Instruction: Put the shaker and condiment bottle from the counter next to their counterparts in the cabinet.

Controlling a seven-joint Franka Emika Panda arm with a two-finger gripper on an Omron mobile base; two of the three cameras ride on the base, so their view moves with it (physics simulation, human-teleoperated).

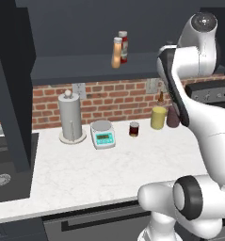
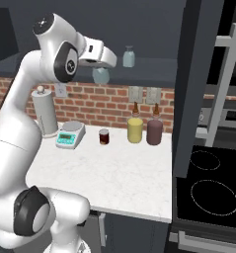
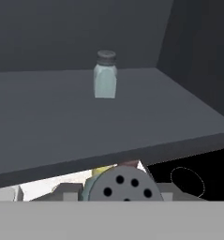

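At the bottom centre of the hand view, the two-finger gripper (image 3: 125, 194) clamps the squarish blue-grey shaker (image 3: 120, 185), just below the dark shelf board (image 3: 62, 122) where the pale blue shaker (image 3: 105, 75) stands upright, above and ahead.

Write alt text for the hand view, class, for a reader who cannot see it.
A pale blue shaker with a grey cap stands upright, alone, on the dark cabinet shelf. Below the shelf's front edge is the perforated dark cap of another shaker, close to the camera.
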